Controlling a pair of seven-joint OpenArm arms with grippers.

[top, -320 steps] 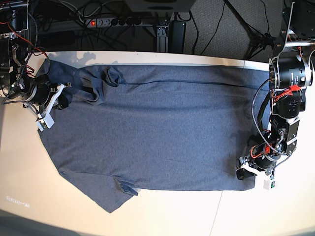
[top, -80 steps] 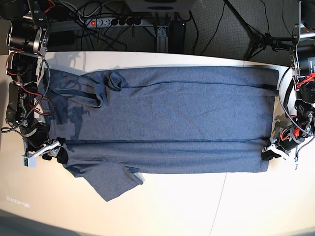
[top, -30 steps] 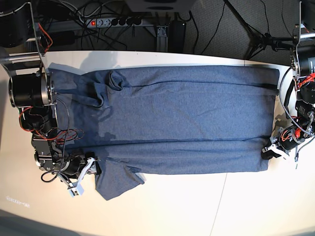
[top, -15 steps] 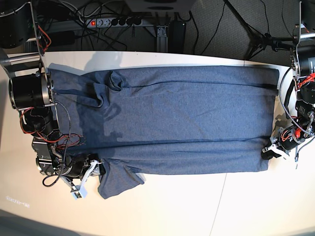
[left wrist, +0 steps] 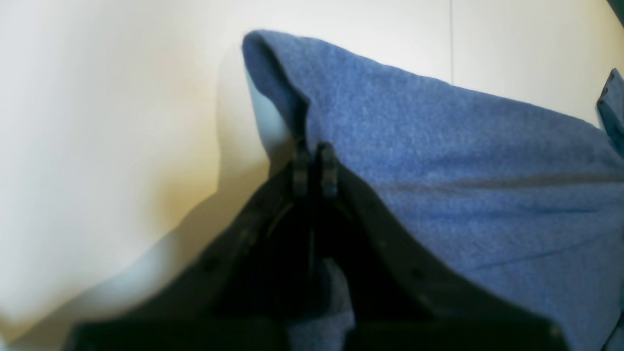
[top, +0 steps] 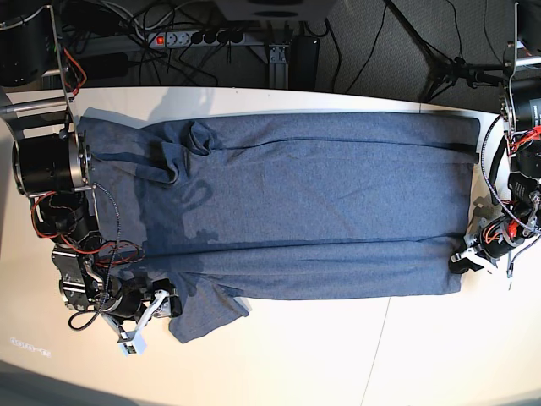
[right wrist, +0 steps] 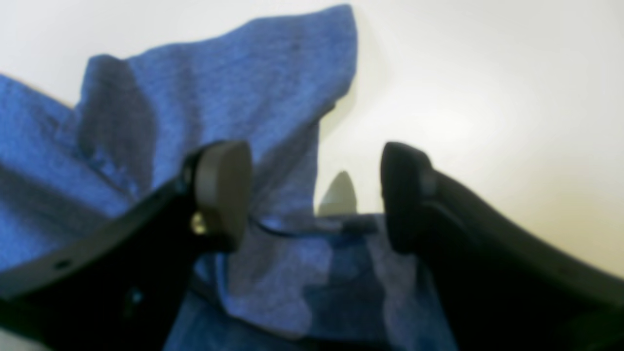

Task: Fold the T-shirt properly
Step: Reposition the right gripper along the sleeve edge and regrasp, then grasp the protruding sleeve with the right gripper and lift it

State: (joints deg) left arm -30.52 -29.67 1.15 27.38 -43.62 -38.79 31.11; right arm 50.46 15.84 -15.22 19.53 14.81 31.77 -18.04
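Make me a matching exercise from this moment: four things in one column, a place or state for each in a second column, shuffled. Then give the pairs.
1. left gripper
2. right gripper
3. T-shirt
4. power strip

A. jaws wide apart at the loose sleeve
B. spread across the white table, near edge folded over
C. shut on the shirt's bottom corner
D. on the floor behind the table, red switch lit

Pairs: 1-C, 2-A, 3-B, 4-D

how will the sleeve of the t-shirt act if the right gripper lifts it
The sleeve will probably droop limply from the open right gripper, since the T-shirt already creases and bunches. It looks light, and likely drags neighbouring cloth along, though the left gripper pins the far hem.
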